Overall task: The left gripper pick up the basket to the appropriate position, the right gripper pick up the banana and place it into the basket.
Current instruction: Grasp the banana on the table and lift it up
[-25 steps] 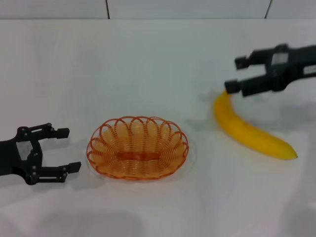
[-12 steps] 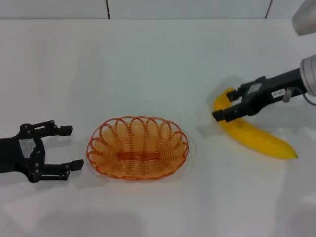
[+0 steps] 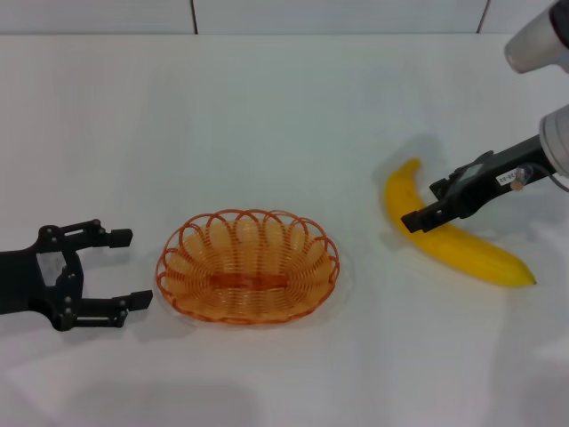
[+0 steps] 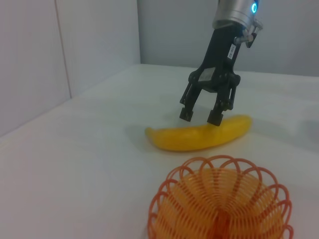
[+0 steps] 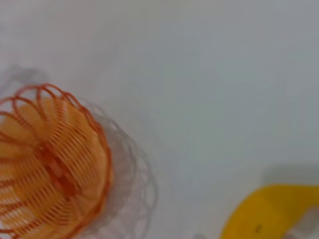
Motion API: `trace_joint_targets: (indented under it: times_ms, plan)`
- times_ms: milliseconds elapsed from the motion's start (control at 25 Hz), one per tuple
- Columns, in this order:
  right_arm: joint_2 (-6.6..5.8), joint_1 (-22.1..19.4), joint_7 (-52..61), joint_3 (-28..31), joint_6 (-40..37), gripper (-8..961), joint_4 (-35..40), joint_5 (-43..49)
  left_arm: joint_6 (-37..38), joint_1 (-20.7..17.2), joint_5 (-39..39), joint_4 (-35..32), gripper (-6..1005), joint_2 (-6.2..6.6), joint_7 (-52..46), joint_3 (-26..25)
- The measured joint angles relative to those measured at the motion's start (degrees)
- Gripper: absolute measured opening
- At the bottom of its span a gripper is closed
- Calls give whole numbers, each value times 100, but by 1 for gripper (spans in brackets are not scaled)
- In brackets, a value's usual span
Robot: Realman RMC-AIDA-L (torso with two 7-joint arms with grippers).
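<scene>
The orange wire basket (image 3: 247,265) sits on the white table, left of centre. My left gripper (image 3: 133,269) is open and empty just left of the basket's rim, not touching it. The yellow banana (image 3: 462,247) lies on the right. My right gripper (image 3: 425,206) is open and hangs low over the banana, both fingertips still just above it. The left wrist view shows the basket (image 4: 219,199), the banana (image 4: 199,137) and the right gripper (image 4: 200,117) with its fingertips at the banana's top edge. The right wrist view shows the basket (image 5: 45,159) and one end of the banana (image 5: 269,211).
The white table (image 3: 267,107) stretches back to a white tiled wall (image 3: 338,13). A bare strip of table separates the basket from the banana.
My right gripper has dropped and swung from beyond the banana's far tip to over its body. My left gripper has crept slightly toward the basket.
</scene>
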State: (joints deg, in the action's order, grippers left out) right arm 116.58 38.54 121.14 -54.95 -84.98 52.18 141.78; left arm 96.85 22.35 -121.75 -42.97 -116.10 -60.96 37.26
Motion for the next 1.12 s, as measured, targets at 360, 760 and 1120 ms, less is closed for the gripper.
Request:
trace_joint_targets:
  times_ms: [360, 760, 1120]
  plan:
    - [6, 71, 163, -24, 95, 883, -74, 332, 0, 17, 0, 0, 880, 0, -11, 0]
    - [13, 94, 218, -174, 241, 864, -395, 433, 4, 16, 21, 0, 881, 0, -12, 1]
    - [14, 137, 266, -208, 319, 784, -502, 448, 17, 39, 28, 0, 880, -9, -28, 1]
